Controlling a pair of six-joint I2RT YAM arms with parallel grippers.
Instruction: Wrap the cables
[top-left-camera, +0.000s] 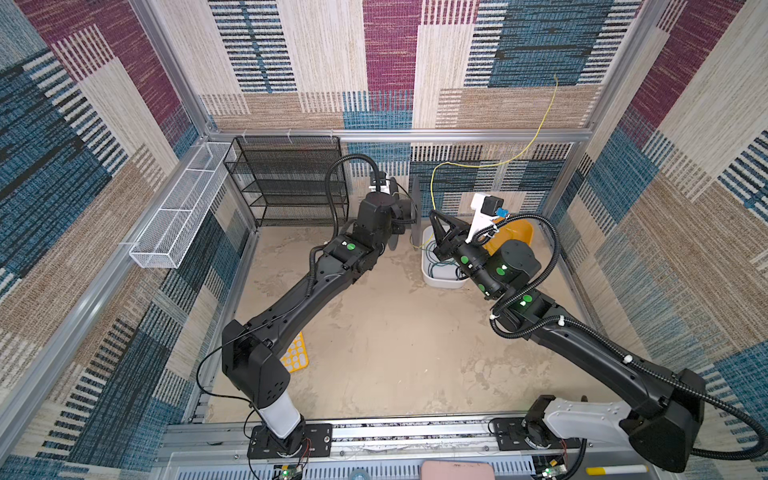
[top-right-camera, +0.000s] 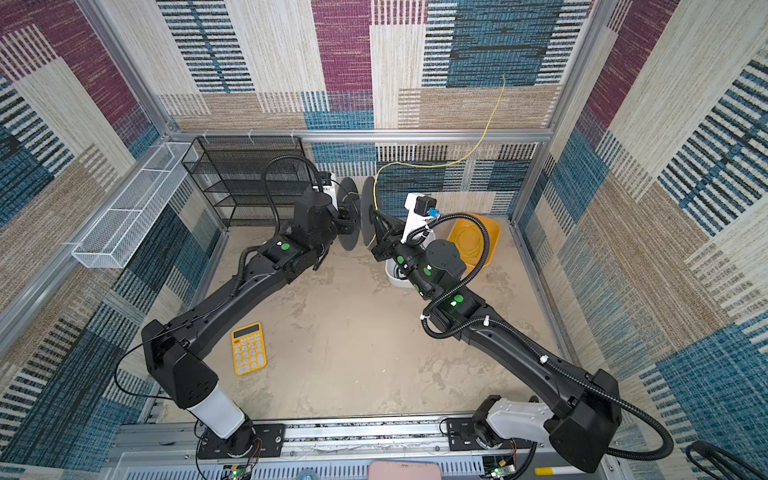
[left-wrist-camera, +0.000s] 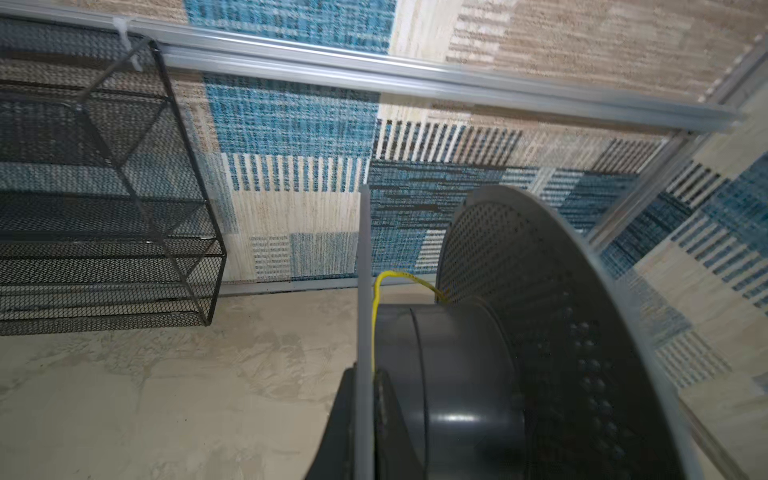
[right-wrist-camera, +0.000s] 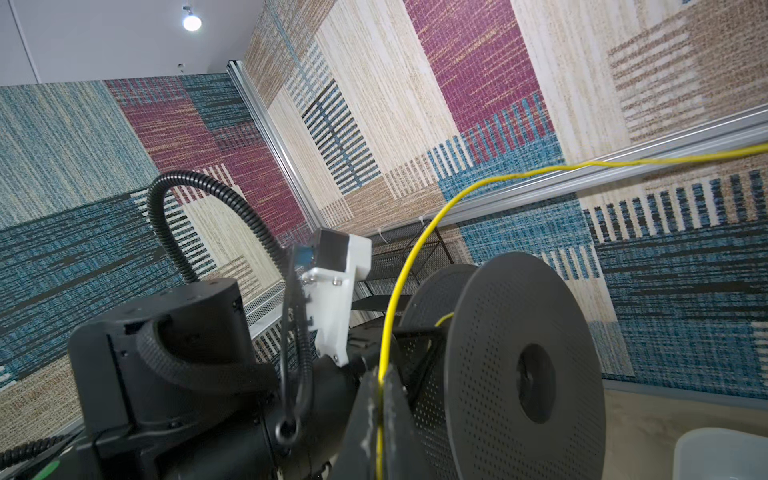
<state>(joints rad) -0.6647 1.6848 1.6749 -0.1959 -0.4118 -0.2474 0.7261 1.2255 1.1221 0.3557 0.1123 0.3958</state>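
My left gripper (top-left-camera: 405, 212) (left-wrist-camera: 365, 374) is shut on one flange of a grey perforated spool (top-right-camera: 367, 216) (left-wrist-camera: 457, 374) (right-wrist-camera: 519, 353), held upright above the floor at the back. The yellow cable (top-left-camera: 536, 137) (top-right-camera: 478, 145) (right-wrist-camera: 415, 257) (left-wrist-camera: 376, 307) runs from the spool hub up in a high arc toward the back wall. My right gripper (top-left-camera: 434, 214) (top-right-camera: 376, 214) (right-wrist-camera: 380, 378) is shut on this cable right beside the spool. The dark green cable (top-left-camera: 436, 266) lies coiled in a white bin (top-left-camera: 440, 283) under the right wrist.
A yellow bin (top-right-camera: 492, 232) with yellow loops stands right of the white bin (top-right-camera: 394, 277). A black mesh shelf (top-left-camera: 286, 178) stands against the back wall. A white mesh basket (top-left-camera: 178, 212) hangs on the left wall. A yellow calculator (top-right-camera: 248, 348) lies near the left arm.
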